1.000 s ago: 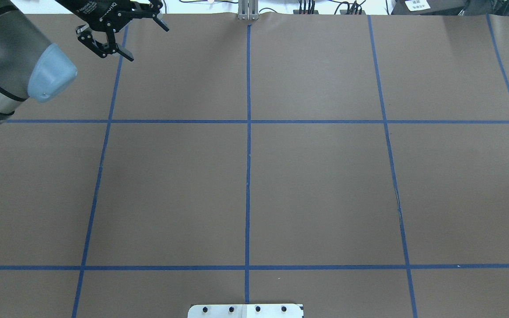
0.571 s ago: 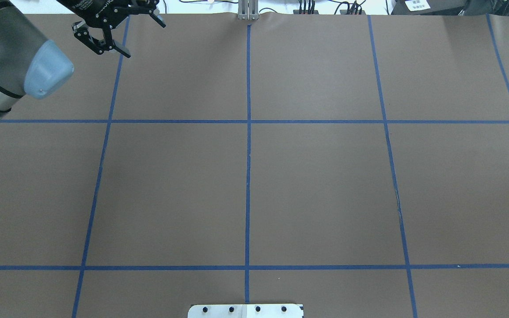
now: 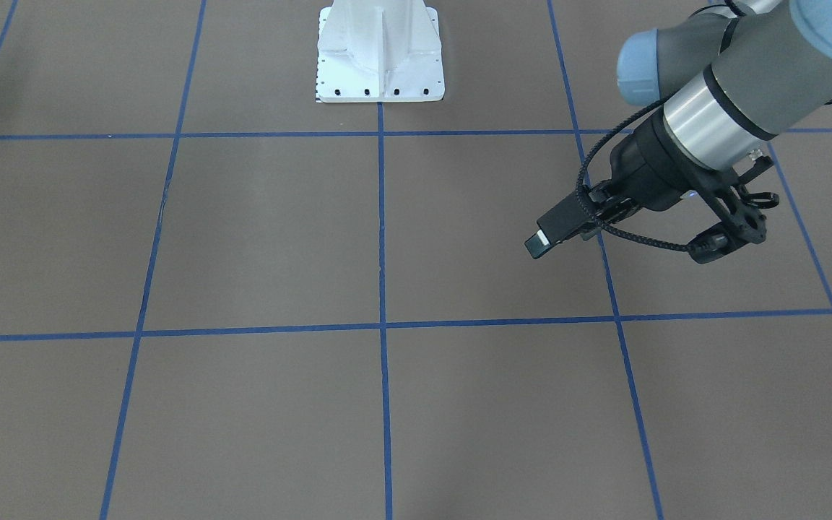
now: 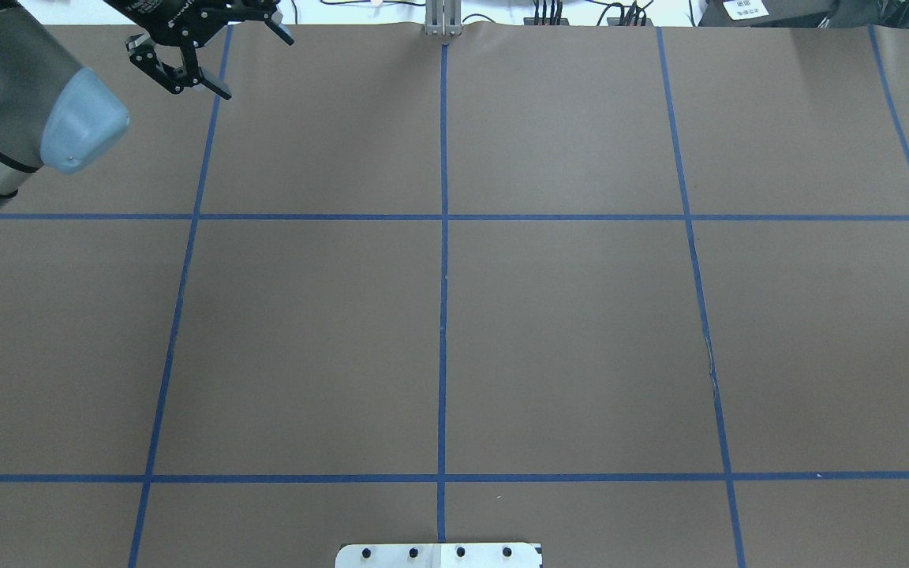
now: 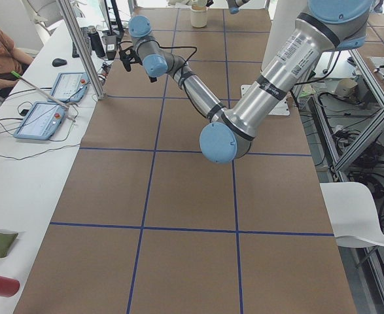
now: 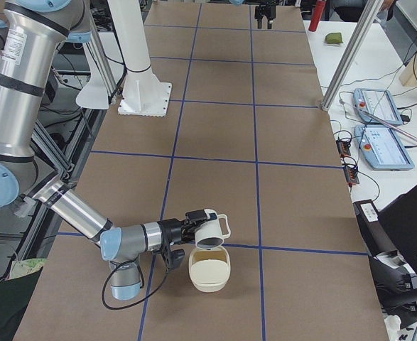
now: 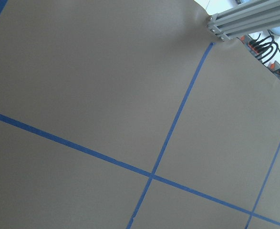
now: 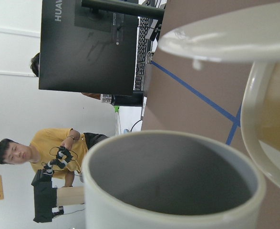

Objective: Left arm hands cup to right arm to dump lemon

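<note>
While cup tilts over cream bowl: centre mouth above it.
Right gripper: closed on the cup.
Left gripper: spread, empty.

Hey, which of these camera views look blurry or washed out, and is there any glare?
Right wrist view: the cup looms close and soft-edged, with a small glare spot on the cream container near it. Overhead view: even light on the table, no hard shadows, bright background washed out. Left wrist view: flat, slightly soft.
</note>
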Available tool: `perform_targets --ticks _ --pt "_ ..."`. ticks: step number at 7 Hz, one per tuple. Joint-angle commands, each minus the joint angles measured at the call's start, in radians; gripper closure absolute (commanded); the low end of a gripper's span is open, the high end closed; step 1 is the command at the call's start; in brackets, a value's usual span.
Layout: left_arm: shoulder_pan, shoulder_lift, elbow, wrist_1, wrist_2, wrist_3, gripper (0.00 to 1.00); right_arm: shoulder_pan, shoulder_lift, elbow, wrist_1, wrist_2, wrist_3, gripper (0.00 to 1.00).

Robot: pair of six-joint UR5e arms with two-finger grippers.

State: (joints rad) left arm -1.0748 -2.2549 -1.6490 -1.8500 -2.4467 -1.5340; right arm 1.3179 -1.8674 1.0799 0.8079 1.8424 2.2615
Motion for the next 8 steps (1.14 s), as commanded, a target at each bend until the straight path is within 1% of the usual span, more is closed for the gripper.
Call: perform_targets --ticks 1,3,4,6,8 --pt "-0.01 0.0 0.0 0.0 0.0 0.0 0.0 0.032 0.03 -0.015 0.019 -0.003 0.216 1.0" --pt "-0.008 0.0 -0.002 0.0 0.0 0.0 0.0 0.037 0.037 -0.015 0.069 -0.023 0.373 1.0" --pt "-0.004 0.0 -0.002 0.0 0.0 0.0 0.0 0.04 0.037 -0.015 0.104 -0.035 0.485 1.0" --pt "-0.004 -0.002 -0.002 0.0 0.0 0.0 0.0 0.044 0.05 -0.017 0.112 -0.055 0.541 1.0" --pt "-0.001 -0.005 -0.006 0.0 0.0 0.0 0.0 0.076 0.051 -0.015 0.123 -0.055 0.637 1.0"
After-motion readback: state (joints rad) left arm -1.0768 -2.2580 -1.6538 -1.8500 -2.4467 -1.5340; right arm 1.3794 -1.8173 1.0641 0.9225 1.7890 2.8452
